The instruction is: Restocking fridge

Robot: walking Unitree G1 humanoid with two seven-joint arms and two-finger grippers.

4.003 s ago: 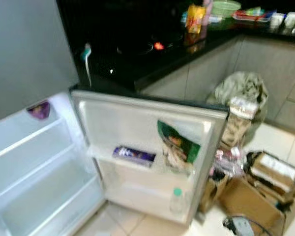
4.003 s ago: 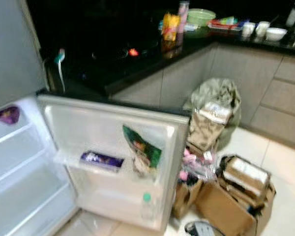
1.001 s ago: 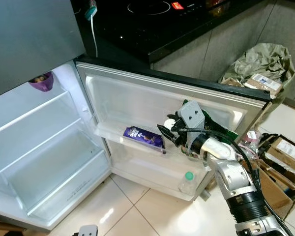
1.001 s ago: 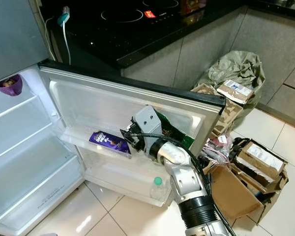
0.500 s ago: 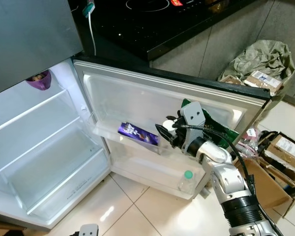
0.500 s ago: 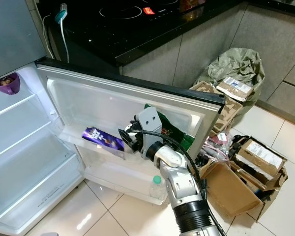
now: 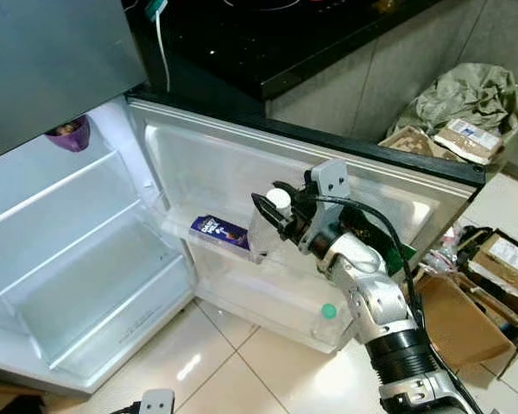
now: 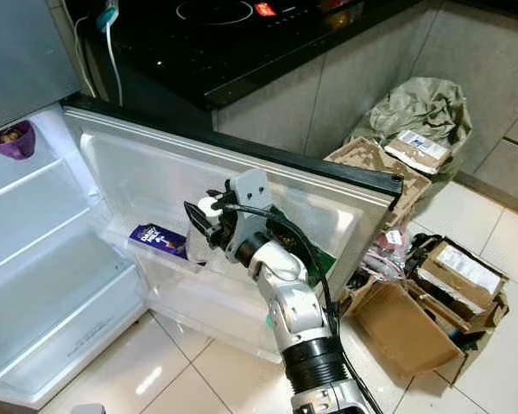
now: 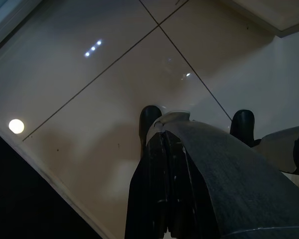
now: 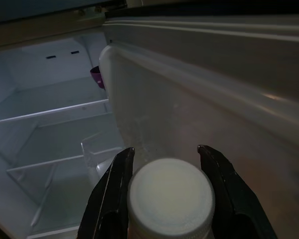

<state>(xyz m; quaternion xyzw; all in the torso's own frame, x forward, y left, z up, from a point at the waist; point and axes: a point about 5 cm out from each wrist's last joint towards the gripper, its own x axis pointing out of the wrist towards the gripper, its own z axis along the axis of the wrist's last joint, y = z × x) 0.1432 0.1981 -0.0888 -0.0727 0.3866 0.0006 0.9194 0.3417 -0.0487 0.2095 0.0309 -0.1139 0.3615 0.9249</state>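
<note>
We hold a white-capped bottle (image 10: 170,199) in our right tool (image 7: 272,211), its two fingers closed on either side just below the cap. The bottle hangs over the upper shelf (image 7: 242,256) of the open fridge door (image 7: 207,168), just beside a purple chocolate bar (image 7: 217,232) already lying there. A green packet (image 8: 315,250) sits further along the same shelf, partly hidden by our arm, and a green-capped bottle (image 7: 329,310) stands in the lower door shelf. In the fridge body we see only a purple bowl (image 7: 69,135) up top; the shelves below it look bare. We judge the restocking to be early: a few items are in the door, this bottle is not yet set down, and boxes (image 8: 414,319) of goods wait on the floor. Our left tool (image 9: 162,199) hangs over the floor tiles, fingers together and holding nothing.
</note>
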